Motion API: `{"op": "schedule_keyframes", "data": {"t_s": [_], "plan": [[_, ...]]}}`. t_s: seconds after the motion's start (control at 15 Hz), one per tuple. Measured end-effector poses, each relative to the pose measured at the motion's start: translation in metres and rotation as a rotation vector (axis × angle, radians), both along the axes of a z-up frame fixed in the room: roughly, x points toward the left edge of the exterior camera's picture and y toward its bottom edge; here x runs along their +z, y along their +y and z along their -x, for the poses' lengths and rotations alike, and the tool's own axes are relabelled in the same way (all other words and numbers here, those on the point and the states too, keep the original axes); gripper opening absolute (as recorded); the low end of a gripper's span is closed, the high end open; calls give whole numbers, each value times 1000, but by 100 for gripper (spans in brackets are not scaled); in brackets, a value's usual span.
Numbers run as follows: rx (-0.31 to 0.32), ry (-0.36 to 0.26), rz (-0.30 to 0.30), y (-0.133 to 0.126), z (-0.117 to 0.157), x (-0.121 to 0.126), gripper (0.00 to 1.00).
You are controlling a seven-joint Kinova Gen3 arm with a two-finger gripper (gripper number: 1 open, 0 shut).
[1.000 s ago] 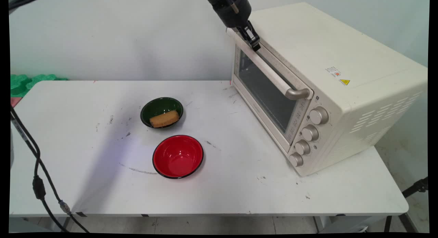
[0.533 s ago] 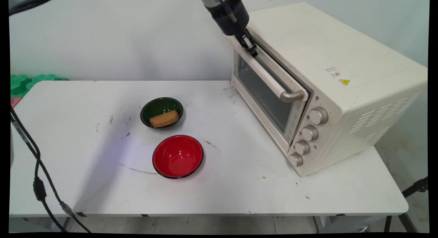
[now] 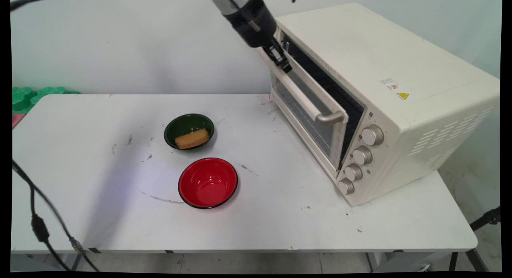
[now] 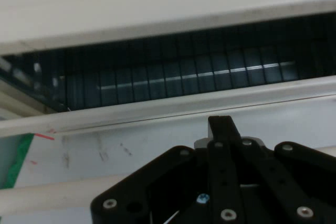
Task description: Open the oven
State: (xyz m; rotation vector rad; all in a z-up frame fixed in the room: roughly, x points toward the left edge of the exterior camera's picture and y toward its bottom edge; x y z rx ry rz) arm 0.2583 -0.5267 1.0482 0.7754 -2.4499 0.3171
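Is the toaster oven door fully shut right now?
No, the oven door stands tilted ajar, with a dark gap along its top edge where the gripper meets the handle.

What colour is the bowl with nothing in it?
The empty bowl is red inside with a black rim. The main view shows it best.

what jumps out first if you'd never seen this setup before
The big cream toaster oven on the table's right side, its glass door tipped partly open at the top, with the black claw at the far end of the door's handle bar. Next, two bowls near the table's middle: a red bowl, empty, and behind it a dark green bowl holding a tan sponge-like block.
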Motion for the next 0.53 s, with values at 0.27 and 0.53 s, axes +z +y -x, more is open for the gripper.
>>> {"op": "schedule_keyframes", "data": {"t_s": [0.27,0.53], "plan": [[-19,30,-10,23,-26,-11,0],[-26,46,-15,41,-48,-30,0]]}}
